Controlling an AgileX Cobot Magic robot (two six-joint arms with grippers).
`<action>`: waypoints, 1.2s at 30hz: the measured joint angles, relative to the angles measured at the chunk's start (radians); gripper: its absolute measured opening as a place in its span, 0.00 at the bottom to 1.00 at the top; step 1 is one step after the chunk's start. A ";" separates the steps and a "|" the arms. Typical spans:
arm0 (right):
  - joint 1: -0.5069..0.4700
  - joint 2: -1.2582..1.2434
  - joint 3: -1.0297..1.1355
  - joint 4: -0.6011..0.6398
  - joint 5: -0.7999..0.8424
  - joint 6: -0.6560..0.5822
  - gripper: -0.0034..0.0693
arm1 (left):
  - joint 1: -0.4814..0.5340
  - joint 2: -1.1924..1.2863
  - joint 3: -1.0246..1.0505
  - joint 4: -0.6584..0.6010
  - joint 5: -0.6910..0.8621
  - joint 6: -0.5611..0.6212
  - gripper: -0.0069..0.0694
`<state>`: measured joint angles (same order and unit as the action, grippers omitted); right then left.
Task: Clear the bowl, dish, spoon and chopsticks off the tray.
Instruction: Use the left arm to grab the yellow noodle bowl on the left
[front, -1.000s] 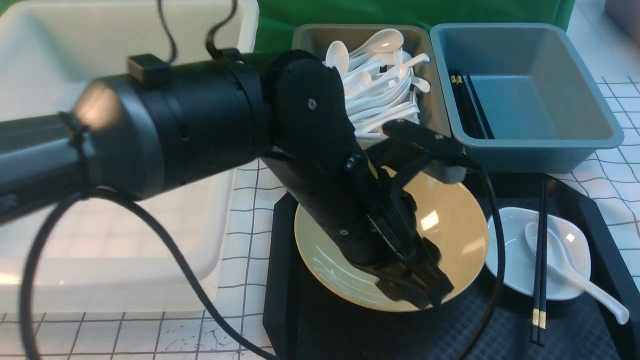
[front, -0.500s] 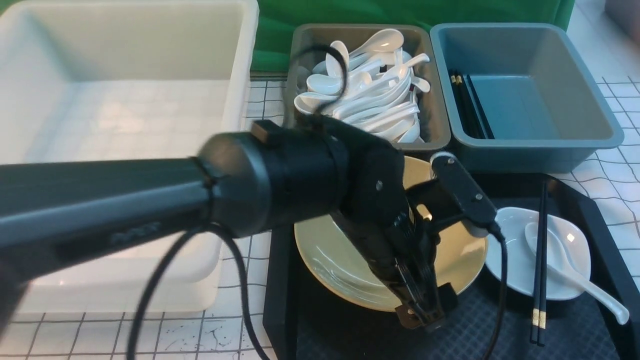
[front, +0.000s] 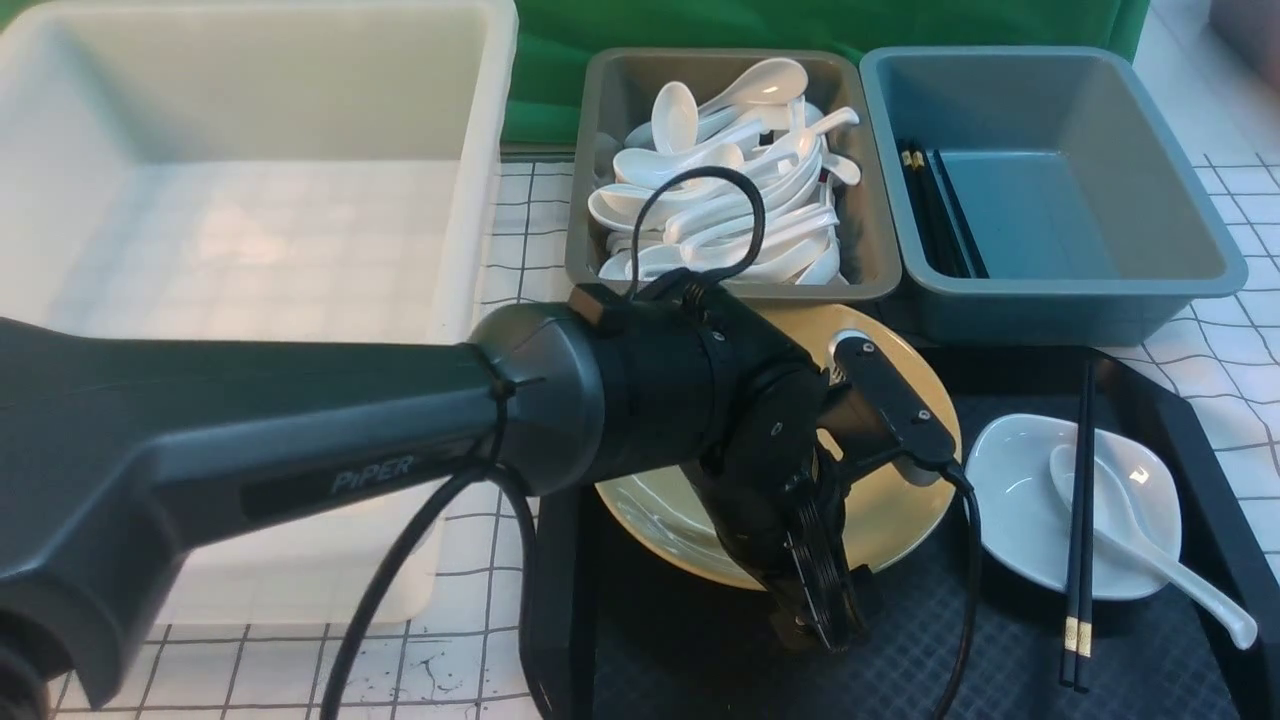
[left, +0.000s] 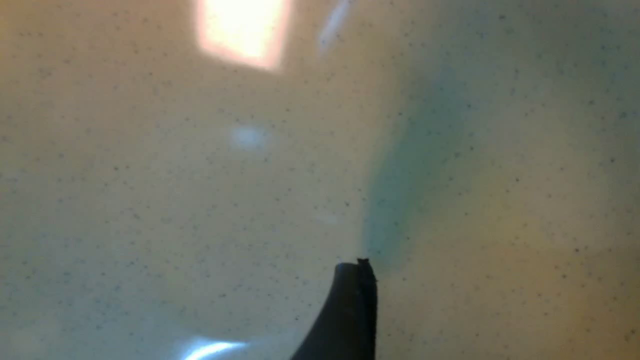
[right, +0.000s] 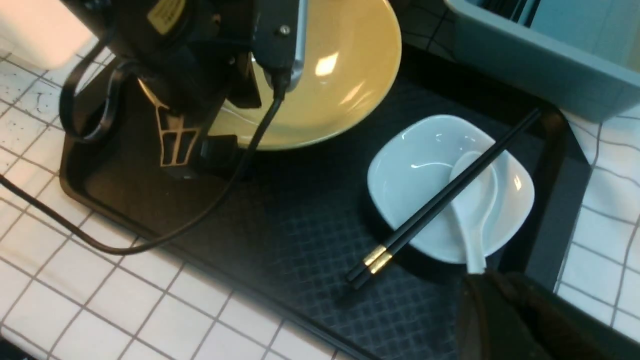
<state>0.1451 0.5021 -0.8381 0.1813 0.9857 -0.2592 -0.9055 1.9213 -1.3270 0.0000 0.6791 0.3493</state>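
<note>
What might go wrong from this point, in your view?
The left fingers sit at the near rim of the wide glossy mustard-yellow bowl; a rim grip could slip or tip it onto the black textured tray. The thin black chopsticks lie loose across the small white dish and the white soup spoon; lifting the dish first may spill them.

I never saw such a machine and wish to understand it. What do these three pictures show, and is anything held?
A robot with two arms. One picture looks forward from between them; the others come from a camera on each wrist. The left gripper is at the near rim of the yellow bowl; whether it grips, I cannot tell. The right gripper is shut, seemingly empty, by the black tray. The tray also bears a white dish with a spoon in it and chopsticks across it. Behind: a white tub, a bin of spoons, a blue-grey bin.
</note>
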 joint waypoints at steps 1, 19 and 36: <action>0.000 0.000 -0.004 0.006 0.000 -0.003 0.11 | -0.001 0.003 0.000 0.000 0.001 0.000 0.78; 0.005 -0.002 -0.244 0.233 0.129 -0.220 0.11 | -0.006 0.014 -0.001 0.006 0.008 -0.026 0.73; 0.005 -0.002 -0.244 0.233 0.139 -0.234 0.11 | -0.057 -0.014 -0.003 0.105 0.049 -0.051 0.44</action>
<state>0.1501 0.5001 -1.0825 0.4147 1.1245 -0.4928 -0.9621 1.9068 -1.3298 0.1053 0.7280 0.2983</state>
